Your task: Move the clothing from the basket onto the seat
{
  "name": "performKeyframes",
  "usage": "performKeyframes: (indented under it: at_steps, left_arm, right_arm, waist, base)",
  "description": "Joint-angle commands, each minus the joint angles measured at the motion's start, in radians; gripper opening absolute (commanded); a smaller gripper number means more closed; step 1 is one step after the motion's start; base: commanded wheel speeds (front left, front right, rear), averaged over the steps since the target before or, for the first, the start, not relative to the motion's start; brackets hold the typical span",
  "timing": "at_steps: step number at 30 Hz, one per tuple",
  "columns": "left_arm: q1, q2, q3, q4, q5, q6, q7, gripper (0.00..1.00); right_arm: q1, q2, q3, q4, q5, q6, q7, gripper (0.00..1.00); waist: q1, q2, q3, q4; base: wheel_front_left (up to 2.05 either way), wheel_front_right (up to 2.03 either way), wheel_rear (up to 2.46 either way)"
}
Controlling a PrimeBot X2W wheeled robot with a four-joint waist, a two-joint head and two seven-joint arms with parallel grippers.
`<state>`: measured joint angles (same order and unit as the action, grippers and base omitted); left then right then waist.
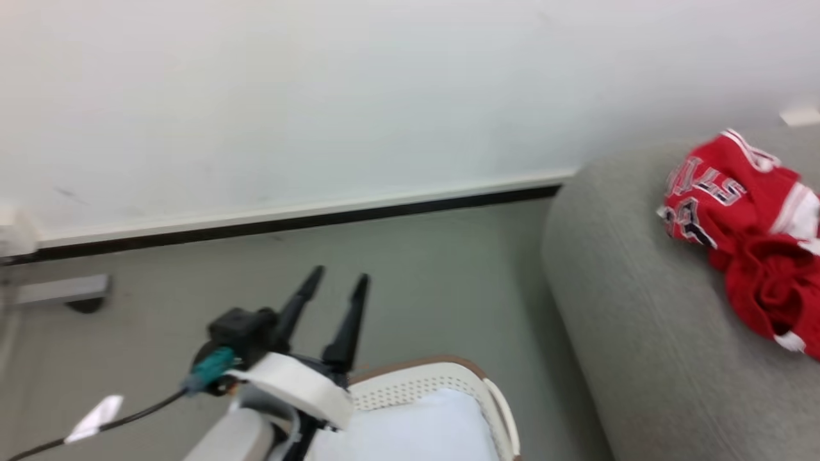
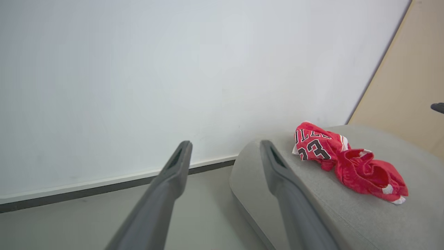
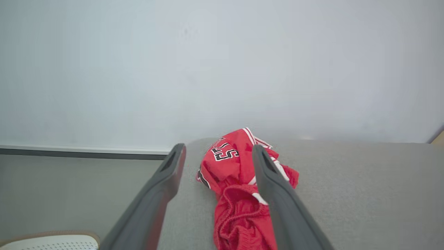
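On the seat [image 1: 640, 307], clothing [image 1: 737, 237] lies free; left gripper [image 1: 340, 275] and right gripper [image 3: 218, 147] gape empty. Placement judged complete; next, retract.

Just beyond my dark grey right gripper [image 3: 218, 148] I see the jersey [image 3: 227, 158], red with black white-edged numbers and white stripes, and the shorts [image 3: 239, 215], red with white trim. The seat [image 3: 347, 194] under them is plain grey. Beside my left gripper [image 1: 339, 278], the basket [image 1: 413, 386] is cream, perforated, brown-rimmed; its pad [image 1: 410, 429] white.
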<state>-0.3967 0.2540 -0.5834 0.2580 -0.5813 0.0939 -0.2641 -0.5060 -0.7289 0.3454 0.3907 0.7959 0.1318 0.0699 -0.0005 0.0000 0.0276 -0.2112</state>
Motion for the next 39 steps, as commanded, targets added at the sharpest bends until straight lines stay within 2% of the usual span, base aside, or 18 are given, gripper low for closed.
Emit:
performKeyframes:
  at_steps: [1,4,8,9,14,20,26,31,39]
  left_arm:
    - [0.04,0.014,0.042,-0.023,-0.011,0.001,0.0,1.0]
    - [0.088,0.035,0.113,-0.05,-0.005,0.003,0.0,1.0]
    - [0.163,0.036,0.206,-0.074,-0.009,0.011,0.0,1.0]
    - [0.163,0.036,0.206,-0.074,-0.009,0.011,0.0,1.0]
    - [0.248,0.014,0.287,-0.087,0.02,-0.023,0.0,1.0]
    - [0.336,-0.053,0.402,-0.071,0.124,-0.044,0.0,1.0]
    - [0.391,-0.12,0.483,-0.053,0.242,-0.094,0.0,1.0]
    - [0.401,-0.159,0.527,-0.02,0.306,-0.141,0.0,1.0]
    - [0.379,-0.19,0.567,-0.003,0.365,-0.182,0.0,1.0]
  right_arm:
    - [0.041,0.041,-0.014,-0.043,0.017,-0.002,-0.032,1.0]
    - [0.089,0.09,-0.028,-0.093,0.014,-0.002,-0.08,1.0]
    - [0.158,0.175,-0.062,-0.115,-0.018,-0.002,-0.162,1.0]
    - [0.158,0.175,-0.062,-0.115,-0.018,-0.002,-0.162,1.0]
    - [0.261,0.303,-0.134,-0.108,-0.072,-0.002,-0.283,1.0]
    - [0.361,0.429,-0.157,-0.128,-0.205,-0.002,-0.331,1.0]
    - [0.42,0.525,-0.216,-0.163,-0.33,-0.002,-0.335,1.0]
    - [0.434,0.567,-0.251,-0.154,-0.395,-0.002,-0.335,1.0]
    - [0.416,0.585,-0.25,-0.144,-0.398,-0.002,-0.335,1.0]
  waist:
    - [0.0005,0.0,-0.048,0.067]
    - [0.0005,0.0,-0.06,0.095]
    - [0.0005,0.0,-0.071,0.129]
    - [0.0005,0.0,-0.071,0.129]
    - [0.0005,0.0,-0.082,0.157]
    - [0.0005,0.0,-0.095,0.158]
    - [0.0005,0.0,-0.096,0.163]
    - [0.0005,0.0,-0.09,0.167]
    - [0.0005,0.0,-0.077,0.169]
  base:
    - [0.0,0.0,0.0]
    - [0.0,0.0,0.0]
    - [0.0,0.0,0.0]
    - [0.0,0.0,0.0]
    - [0.0,0.0,0.0]
    - [0.0,0.0,0.0]
    - [0.0,0.0,0.0]
    - [0.0,0.0,0.0]
    - [0.0,0.0,0.0]
